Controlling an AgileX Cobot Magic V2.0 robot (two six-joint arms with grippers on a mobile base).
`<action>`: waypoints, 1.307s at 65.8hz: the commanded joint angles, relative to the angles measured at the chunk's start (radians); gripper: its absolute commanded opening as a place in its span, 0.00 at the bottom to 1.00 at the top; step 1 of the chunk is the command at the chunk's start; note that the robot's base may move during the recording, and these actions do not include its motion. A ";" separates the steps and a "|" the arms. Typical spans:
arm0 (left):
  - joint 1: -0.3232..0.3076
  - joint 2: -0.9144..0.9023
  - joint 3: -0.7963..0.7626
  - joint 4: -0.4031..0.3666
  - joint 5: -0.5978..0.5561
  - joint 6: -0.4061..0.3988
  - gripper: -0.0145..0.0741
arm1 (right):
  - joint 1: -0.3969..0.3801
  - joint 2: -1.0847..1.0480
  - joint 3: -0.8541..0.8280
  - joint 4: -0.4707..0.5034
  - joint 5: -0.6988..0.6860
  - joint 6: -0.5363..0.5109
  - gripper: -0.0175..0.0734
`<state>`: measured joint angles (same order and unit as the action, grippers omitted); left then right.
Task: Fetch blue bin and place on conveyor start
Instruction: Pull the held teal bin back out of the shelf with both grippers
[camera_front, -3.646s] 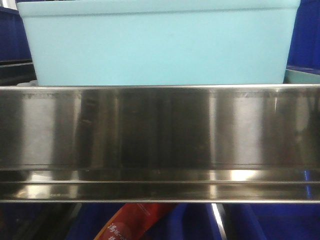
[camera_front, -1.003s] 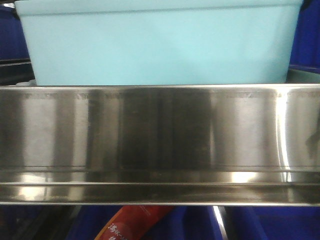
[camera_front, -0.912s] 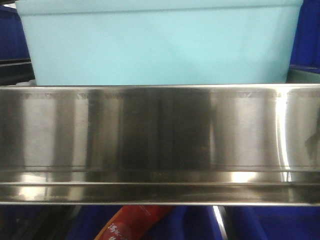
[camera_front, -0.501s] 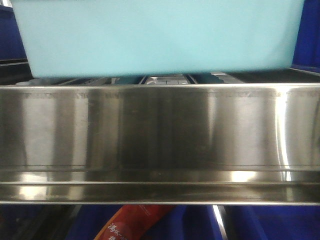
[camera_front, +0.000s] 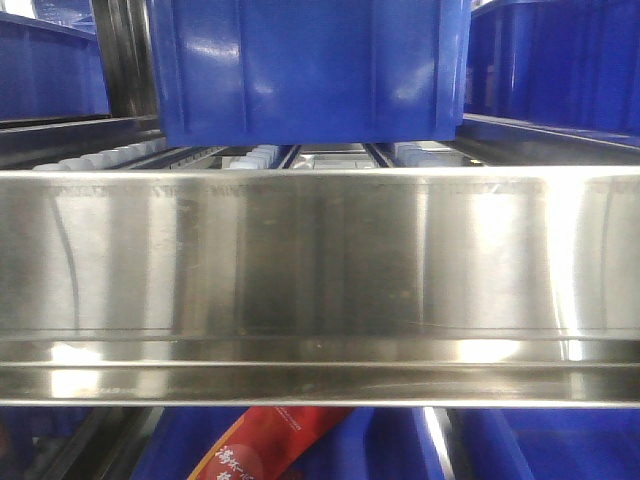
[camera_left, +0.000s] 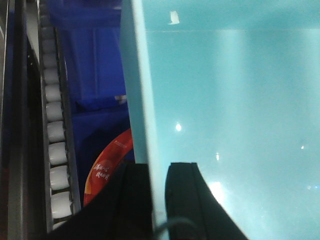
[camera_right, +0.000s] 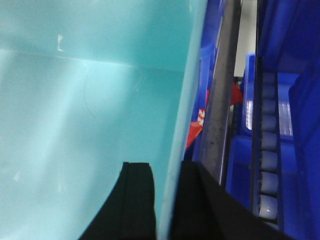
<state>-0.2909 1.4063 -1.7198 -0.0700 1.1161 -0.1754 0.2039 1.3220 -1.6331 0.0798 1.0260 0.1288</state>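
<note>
White rollers (camera_left: 54, 165) down the far left of the left wrist view, then dark blue bins (camera_left: 95, 75) with a red packet (camera_left: 107, 167) beside them. Next over, left claw (camera_left: 158, 167) pinched shut on the blue bin (camera_left: 235, 125), one black finger outside its wall and one inside. Bin itself hung between both claws, pale turquoise inside. Centre, from the front camera: steel shelf rail (camera_front: 320, 260) across the whole width, glossy dark blue tub (camera_front: 310, 70) behind it. Rightmost, right claw (camera_right: 165, 167) clamped likewise over the bin's opposite wall, with a roller track (camera_right: 267, 150) beyond at the far edge.
</note>
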 joint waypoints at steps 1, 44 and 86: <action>0.006 -0.014 -0.007 0.056 -0.016 0.011 0.04 | -0.011 -0.020 -0.013 -0.070 -0.023 -0.022 0.02; 0.006 -0.012 -0.007 0.056 -0.187 0.011 0.04 | -0.011 -0.016 -0.013 -0.070 -0.025 -0.022 0.02; 0.006 -0.012 -0.007 0.056 -0.456 0.011 0.04 | -0.011 -0.016 -0.013 -0.070 -0.025 -0.022 0.02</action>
<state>-0.2933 1.4066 -1.7139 -0.0364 0.7782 -0.1515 0.2039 1.3197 -1.6331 0.0682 0.9841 0.1325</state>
